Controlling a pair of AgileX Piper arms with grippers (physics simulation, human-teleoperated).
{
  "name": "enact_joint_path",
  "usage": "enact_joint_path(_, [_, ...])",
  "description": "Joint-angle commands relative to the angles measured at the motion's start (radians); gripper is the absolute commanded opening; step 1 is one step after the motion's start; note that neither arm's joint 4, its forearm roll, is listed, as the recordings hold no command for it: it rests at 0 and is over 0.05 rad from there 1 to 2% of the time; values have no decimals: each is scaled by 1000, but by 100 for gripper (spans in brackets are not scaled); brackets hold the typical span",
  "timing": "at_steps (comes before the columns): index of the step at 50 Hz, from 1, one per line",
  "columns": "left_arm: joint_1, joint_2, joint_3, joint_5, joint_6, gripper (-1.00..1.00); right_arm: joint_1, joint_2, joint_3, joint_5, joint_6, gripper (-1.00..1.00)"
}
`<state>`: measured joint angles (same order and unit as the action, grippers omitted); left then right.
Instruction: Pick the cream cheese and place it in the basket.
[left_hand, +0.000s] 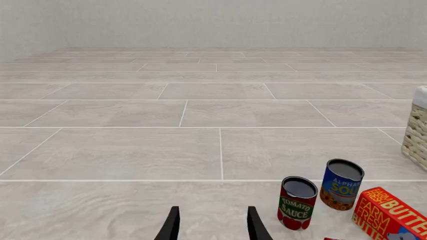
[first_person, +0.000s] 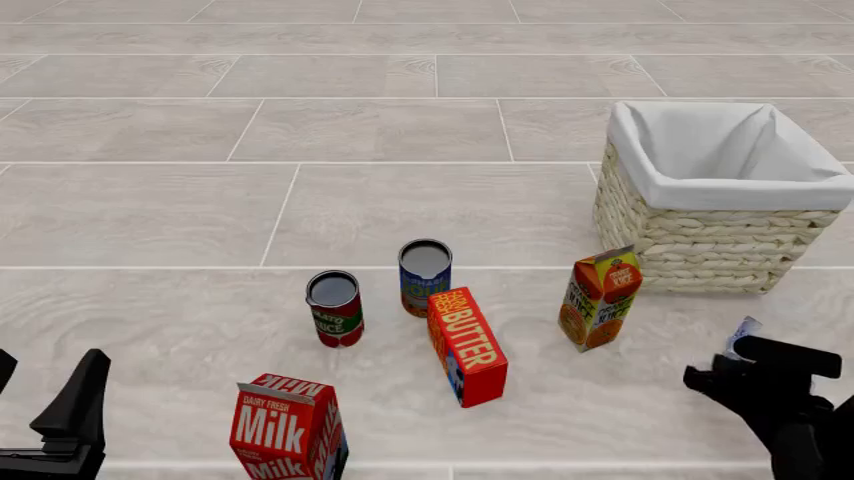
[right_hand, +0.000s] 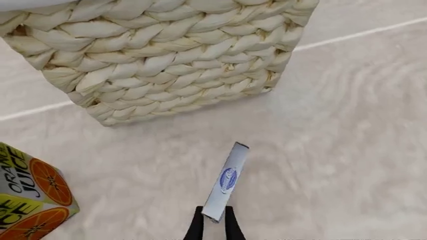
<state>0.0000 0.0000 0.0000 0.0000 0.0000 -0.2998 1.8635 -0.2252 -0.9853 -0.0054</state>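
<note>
My right gripper (right_hand: 213, 220) has its fingers pinched on the near end of the cream cheese (right_hand: 225, 181), edge-on, pointing toward 12–1 o'clock. Basket (right_hand: 167, 60) wall ahead, apart. Orange juice carton (right_hand: 30, 200) at 9 o'clock.

Tan woven basket (first_person: 707, 245), white lining; pale, blue-marked cream cheese (right_hand: 225, 182).

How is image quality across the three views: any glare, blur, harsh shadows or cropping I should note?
Front view: flat, even render light, sharp throughout, only soft shadows beside the basket; right gripper cut by the frame edge. Left wrist view: crisp, no glare, butter box cropped at the corner. Right wrist view: sharp, cream cheese seen edge-on between the fingers, its blue mark legible, basket cropped.
</note>
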Motion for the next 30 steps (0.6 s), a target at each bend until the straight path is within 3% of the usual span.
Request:
enact_joint_path(1, [0,0,0,0,0,100,3,-14,5,-3,-5,-100])
enact_joint_path(11, [0,0,0,0,0,100,-15,-20,13,-8,-4,-100])
enact_joint_path(15, [0,0,0,0,0,100,-36,-38,24,-10,-41,-100])
enact_joint_path(30, [0,0,0,0,0,100,-59,-159,55,40,-66,-100])
